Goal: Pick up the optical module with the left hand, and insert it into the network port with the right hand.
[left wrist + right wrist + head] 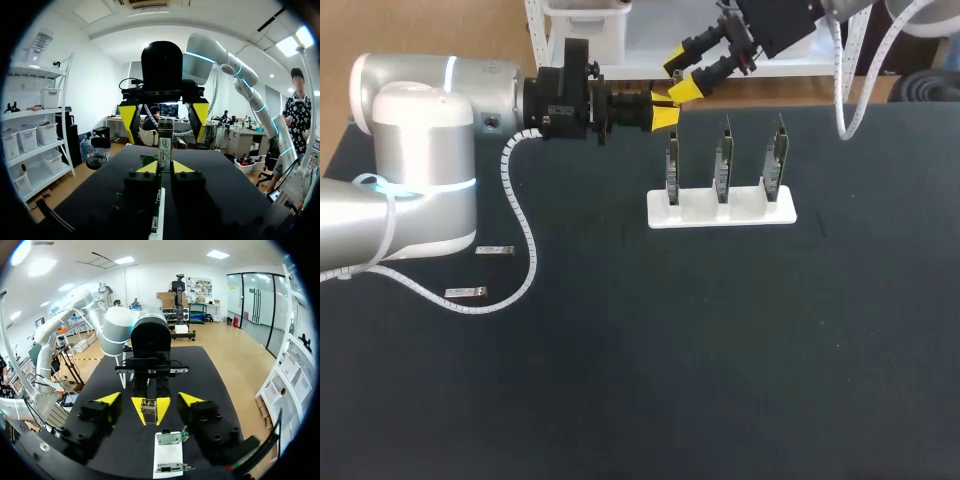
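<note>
My left gripper (663, 112) is pinched on the module (165, 145). It is a slim, silvery metal bar with a pale printed label on its face, and it sticks out past my yellow tips. End-on, it shows a small grey squarish face. I hold it above the table, near the left end of three green boards (723, 160) standing in a white holder (720, 214). My right gripper (680, 72) faces it from just beyond, fingers spread wide, touching nothing.

It is bright here, and the light comes down from above. The dark table (640, 380) stays dull. The left arm (415, 100) shines white on its round shell. Shadows are soft and faint.
</note>
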`<state>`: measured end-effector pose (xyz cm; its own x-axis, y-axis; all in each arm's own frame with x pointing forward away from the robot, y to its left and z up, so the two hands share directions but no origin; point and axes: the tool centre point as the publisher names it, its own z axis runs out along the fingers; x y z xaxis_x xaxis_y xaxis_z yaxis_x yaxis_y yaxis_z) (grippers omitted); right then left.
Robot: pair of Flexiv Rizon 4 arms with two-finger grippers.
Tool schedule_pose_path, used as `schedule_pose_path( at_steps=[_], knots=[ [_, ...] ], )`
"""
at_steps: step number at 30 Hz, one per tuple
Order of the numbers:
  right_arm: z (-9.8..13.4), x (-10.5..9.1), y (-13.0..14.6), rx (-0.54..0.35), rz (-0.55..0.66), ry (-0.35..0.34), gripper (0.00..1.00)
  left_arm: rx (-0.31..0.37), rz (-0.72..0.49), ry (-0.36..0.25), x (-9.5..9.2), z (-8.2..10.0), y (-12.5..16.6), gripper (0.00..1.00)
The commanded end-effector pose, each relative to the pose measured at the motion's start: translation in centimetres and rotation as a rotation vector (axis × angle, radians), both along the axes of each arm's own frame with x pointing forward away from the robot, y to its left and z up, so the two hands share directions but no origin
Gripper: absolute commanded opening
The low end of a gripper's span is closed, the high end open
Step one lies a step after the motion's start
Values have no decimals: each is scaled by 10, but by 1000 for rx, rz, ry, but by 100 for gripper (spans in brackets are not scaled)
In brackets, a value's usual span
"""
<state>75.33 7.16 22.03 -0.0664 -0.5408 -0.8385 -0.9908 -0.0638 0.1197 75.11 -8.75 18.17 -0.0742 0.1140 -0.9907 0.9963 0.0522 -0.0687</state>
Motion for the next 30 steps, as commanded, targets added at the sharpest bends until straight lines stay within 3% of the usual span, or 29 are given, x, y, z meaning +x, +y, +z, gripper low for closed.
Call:
schedule_pose_path(
  at_steps=[1, 14, 15, 16, 30],
  knots=[
    [0, -3, 0, 1, -4, -5, 0, 2, -3, 0, 1, 0, 0, 0],
    [0, -4, 2, 6, 0, -10, 0, 2, -3, 0, 1, 0, 0, 0],
    [0, -4, 2, 7, 0, -11, 0, 2, -3, 0, 1, 0, 0, 25],
    [0, -4, 2, 8, 1, -11, 0, 2, -3, 0, 1, 0, 0, 100],
    [1, -4, 2, 10, -8, -17, 0, -6, -8, -6, 1, 0, 1, 100]
  ],
)
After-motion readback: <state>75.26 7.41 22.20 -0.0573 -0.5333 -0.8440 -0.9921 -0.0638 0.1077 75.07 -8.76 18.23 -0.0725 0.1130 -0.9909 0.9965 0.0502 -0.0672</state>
